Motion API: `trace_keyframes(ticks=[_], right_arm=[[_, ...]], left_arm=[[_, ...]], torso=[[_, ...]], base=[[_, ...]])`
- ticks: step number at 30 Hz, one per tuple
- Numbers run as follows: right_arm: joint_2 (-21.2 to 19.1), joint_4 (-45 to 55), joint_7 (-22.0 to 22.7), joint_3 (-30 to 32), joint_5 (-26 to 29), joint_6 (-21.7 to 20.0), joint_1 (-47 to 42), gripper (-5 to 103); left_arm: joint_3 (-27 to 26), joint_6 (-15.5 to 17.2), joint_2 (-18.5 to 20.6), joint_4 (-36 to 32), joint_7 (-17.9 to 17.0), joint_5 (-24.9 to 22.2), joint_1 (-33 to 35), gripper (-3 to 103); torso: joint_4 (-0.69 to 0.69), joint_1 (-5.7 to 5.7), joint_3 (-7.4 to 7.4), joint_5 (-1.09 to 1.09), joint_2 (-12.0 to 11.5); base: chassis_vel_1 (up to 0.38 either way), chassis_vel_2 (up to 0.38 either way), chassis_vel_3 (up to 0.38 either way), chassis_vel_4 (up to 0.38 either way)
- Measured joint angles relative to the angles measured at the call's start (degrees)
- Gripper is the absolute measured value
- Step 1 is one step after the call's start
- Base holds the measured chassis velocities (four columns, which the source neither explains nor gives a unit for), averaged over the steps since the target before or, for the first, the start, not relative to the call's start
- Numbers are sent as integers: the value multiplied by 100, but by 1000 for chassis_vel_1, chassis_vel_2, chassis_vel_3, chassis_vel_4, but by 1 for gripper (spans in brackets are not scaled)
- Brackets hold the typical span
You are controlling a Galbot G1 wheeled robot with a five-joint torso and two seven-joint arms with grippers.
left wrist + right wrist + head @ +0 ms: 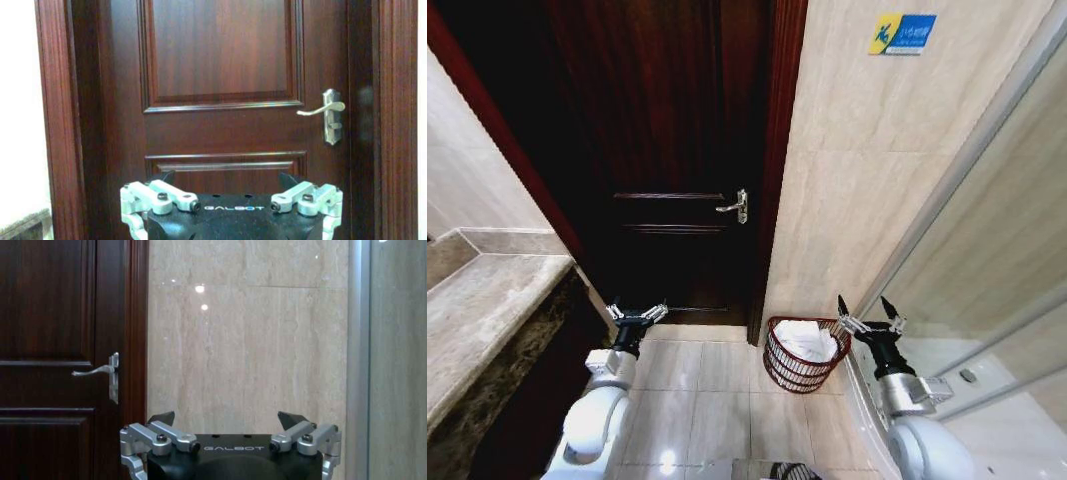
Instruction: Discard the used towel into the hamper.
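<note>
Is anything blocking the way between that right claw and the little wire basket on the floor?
Nothing visible does. The open right gripper hangs just beside the dark red-brown wire hamper, which stands against the beige tiled wall and already holds a white towel.

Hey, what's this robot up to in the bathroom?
Nothing is being handled right now. Both arms are raised with nothing in them: the left pincer open before the dark wooden door, the right pincer open by the beige tiled wall. On the floor between them, the small red-brown wire hamper holds a white towel.
</note>
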Motion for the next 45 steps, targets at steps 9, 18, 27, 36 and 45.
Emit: trace_keyframes(ticks=[9, 18, 27, 36, 45], right_arm=[[-5, 102, 66, -54, -83, -206, 12, 100], [-21, 97, 55, -84, -140, -482, 9, 100], [-31, 25, 168, -87, -265, -563, 12, 100], [-32, 21, 172, -87, -272, -565, 10, 100], [-32, 18, 172, -85, -272, -565, 10, 100]], left_arm=[[-4, -17, -5, -12, 29, -25, 12, 100], [98, -178, -105, -120, -5, -24, 76, 100], [118, 56, -176, -196, -44, 228, 66, 100], [115, 64, -176, -198, -49, 234, 67, 100], [114, 64, -174, -197, -50, 234, 67, 100]], torso=[[0, 150, 186, 0, 336], [0, 228, 283, 0, 510], [0, 225, 278, 0, 499], [0, 211, 262, 0, 470], [0, 202, 252, 0, 452]], base=[[0, 0, 0, 0], [0, 0, 0, 0], [0, 0, 0, 0], [0, 0, 0, 0], [0, 0, 0, 0]])
